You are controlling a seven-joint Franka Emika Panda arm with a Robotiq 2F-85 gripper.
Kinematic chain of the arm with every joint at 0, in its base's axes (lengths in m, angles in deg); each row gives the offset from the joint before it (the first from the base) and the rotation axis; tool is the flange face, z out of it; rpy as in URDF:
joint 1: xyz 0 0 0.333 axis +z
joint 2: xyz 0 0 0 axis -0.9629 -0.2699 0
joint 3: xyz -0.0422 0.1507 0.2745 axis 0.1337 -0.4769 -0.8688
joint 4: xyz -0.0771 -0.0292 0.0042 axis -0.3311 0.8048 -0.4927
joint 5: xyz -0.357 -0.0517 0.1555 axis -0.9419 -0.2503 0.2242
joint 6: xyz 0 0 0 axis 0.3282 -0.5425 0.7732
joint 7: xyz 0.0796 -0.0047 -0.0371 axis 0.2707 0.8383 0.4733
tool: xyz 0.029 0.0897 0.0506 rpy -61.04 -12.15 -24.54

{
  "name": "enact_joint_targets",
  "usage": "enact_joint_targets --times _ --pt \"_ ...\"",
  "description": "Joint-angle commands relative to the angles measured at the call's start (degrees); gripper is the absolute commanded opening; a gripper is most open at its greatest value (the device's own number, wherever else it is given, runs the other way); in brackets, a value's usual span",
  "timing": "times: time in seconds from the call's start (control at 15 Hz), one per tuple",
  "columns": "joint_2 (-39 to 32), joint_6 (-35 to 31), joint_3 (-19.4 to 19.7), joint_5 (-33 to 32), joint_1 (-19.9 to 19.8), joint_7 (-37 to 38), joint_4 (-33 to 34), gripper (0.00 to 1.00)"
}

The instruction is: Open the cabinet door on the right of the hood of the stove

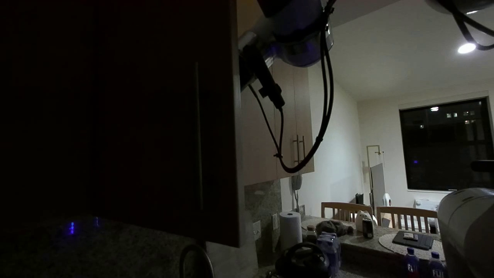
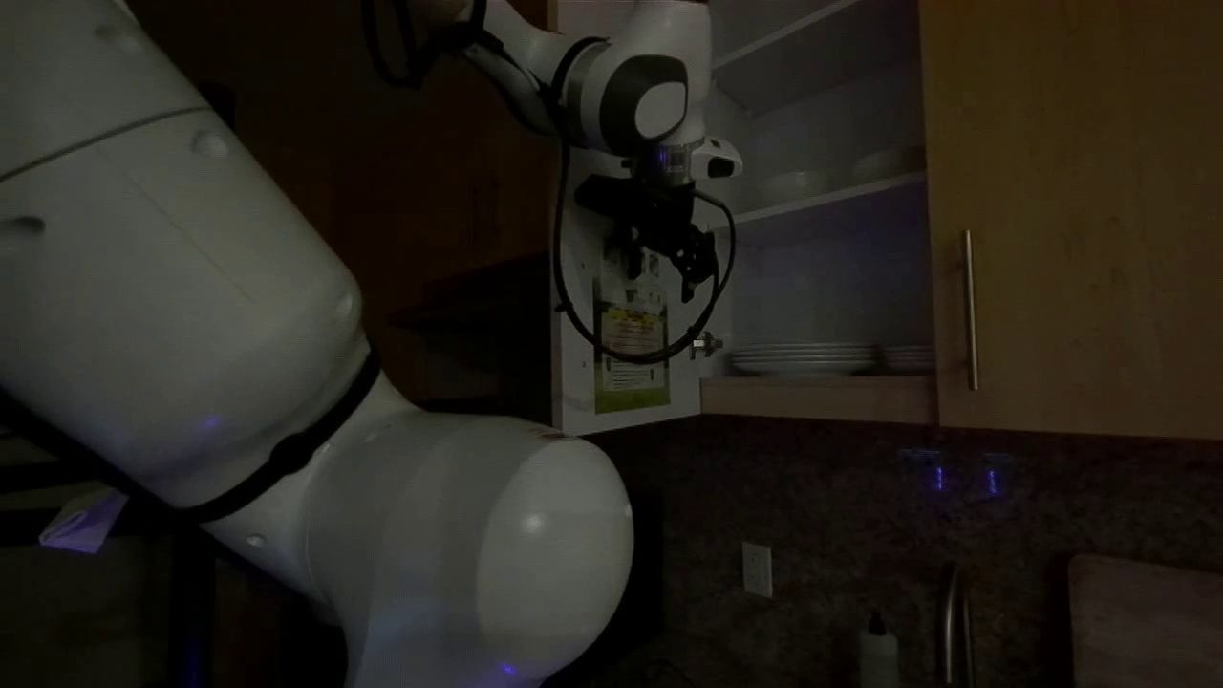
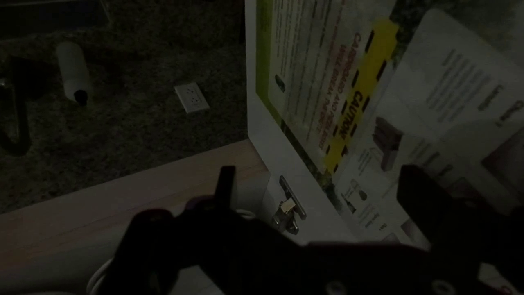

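In an exterior view: door (image 1: 166, 131) standing open, handle (image 1: 198, 135) on its outer face | In an exterior view: my gripper (image 2: 660, 283), fingers (image 2: 690, 290) apart, before the door's inner face | Wrist view: hinge (image 3: 287, 211) appearing between my fingers

Plates (image 2: 803, 361) in cabinet (image 2: 822, 397), hand (image 2: 663, 282) before cabinet door (image 2: 581, 253).
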Motion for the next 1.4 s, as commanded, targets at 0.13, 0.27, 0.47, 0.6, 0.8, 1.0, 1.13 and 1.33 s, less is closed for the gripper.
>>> enact_joint_targets --times 0.13,0.27,0.47,0.6,0.8,1.0,1.13,1.33 --pt "-3.2 0.4 0.4 0.4 2.7 -3.8 2.5 1.00" --pt "-4.5 0.9 0.2 0.3 3.4 -4.7 3.5 1.00" --pt "-6.7 1.3 0.0 0.3 4.3 -5.6 5.1 1.00" --pt "-8.1 1.5 -0.3 0.3 4.8 -6.0 6.1 1.00" --pt "-9.2 1.4 -0.8 0.0 4.4 -5.4 7.2 1.00" --pt "-9.7 0.8 -2.9 -3.5 0.5 -0.2 7.9 1.00" --pt "-9.9 0.8 -4.6 -8.2 -3.0 4.8 8.4 1.00" --pt "-10.2 2.0 -6.7 -16.1 -8.3 12.1 9.3 1.00"
